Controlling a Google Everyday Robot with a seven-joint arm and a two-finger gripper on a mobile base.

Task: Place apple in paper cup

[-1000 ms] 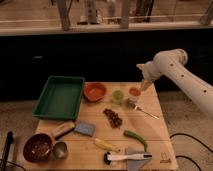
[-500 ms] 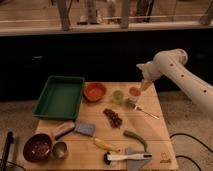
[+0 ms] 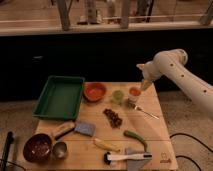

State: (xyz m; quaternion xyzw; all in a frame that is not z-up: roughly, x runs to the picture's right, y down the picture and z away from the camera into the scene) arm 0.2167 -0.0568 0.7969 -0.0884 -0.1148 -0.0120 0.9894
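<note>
Your end effector (image 3: 144,84) sits at the paper cup (image 3: 133,93) by the far right corner of the desk (image 3: 156,136), and I can't tell its grip; probably the drop-off stage, so centre over the cup.

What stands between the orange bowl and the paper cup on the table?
A small green cup, in the camera view; the gripper hangs close by the paper cup.

tray (image 3: 60,97) green | bowl (image 3: 94,91) orange-red | paper cup (image 3: 134,92) white, orange top | sponge (image 3: 85,129) blue | banana (image 3: 106,145) yellow | gripper (image 3: 145,84) beige, just above paper cup | table (image 3: 152,131) pale wood
</note>
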